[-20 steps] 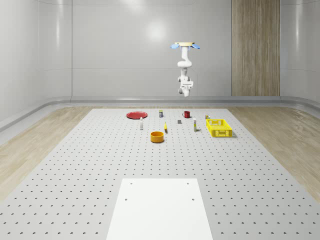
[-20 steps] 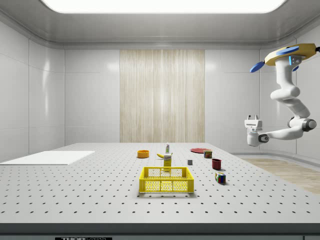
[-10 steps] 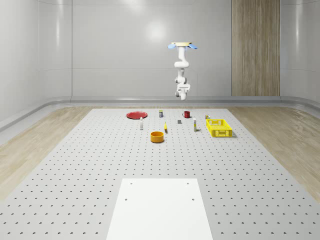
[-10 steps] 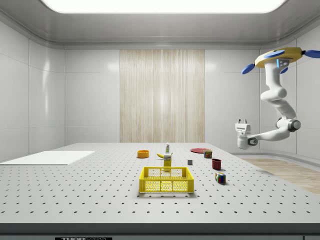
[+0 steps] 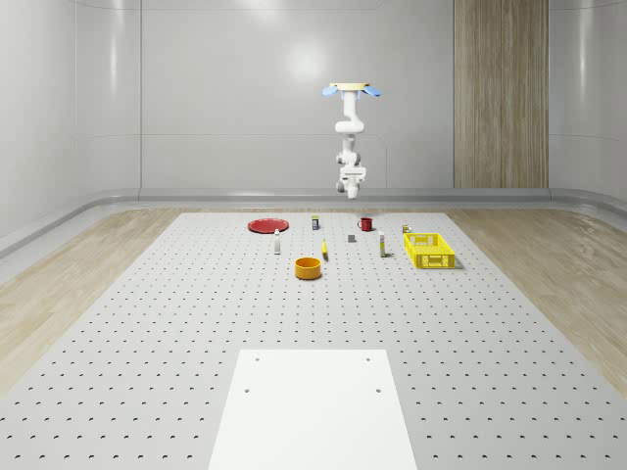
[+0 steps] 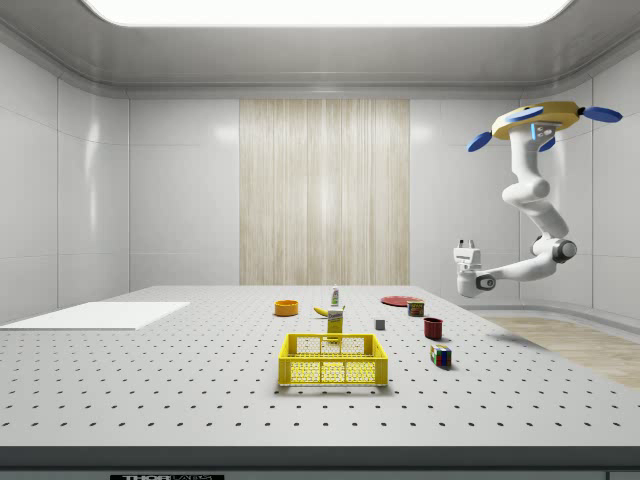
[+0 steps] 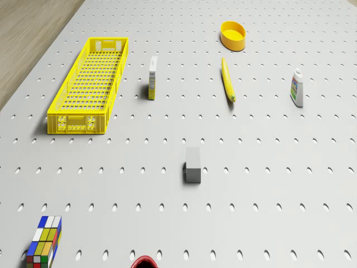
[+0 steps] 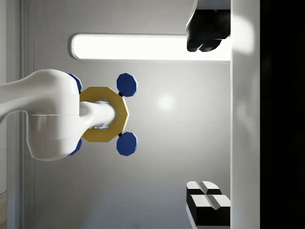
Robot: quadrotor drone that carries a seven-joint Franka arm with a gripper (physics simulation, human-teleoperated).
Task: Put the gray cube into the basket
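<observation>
The gray cube [image 5: 352, 238] [image 6: 380, 324] [image 7: 193, 165] sits on the perforated table, near the middle of the far group of objects. The yellow basket [image 5: 429, 250] [image 6: 333, 359] [image 7: 89, 84] stands apart from it, toward the whole-scene view's right. The drone [image 5: 350, 90] [image 6: 530, 120] hovers high over the table's far end, beyond the red mug [image 5: 365, 224] [image 6: 433, 328]. Its arm hangs bent, and the gripper [image 5: 349, 186] [image 6: 466, 243] [image 8: 207, 119] is turned upward, well above the cube. Its fingers [image 8: 205, 36] stand wide apart, open, holding nothing.
Around the cube are a small box [image 7: 152, 78], a banana [image 7: 228, 81], an orange bowl [image 7: 233, 34], a bottle [image 7: 297, 88] and a Rubik's cube [image 7: 44, 240]. A red plate [image 5: 265, 226] and a can [image 5: 315, 222] lie at the far edge. A white sheet [image 5: 313, 406] covers the near end.
The drone and arm have shifted toward the whole-scene view's left and the side view's left, further in over the table. The gripper has sunk slightly. Table objects have not moved.
</observation>
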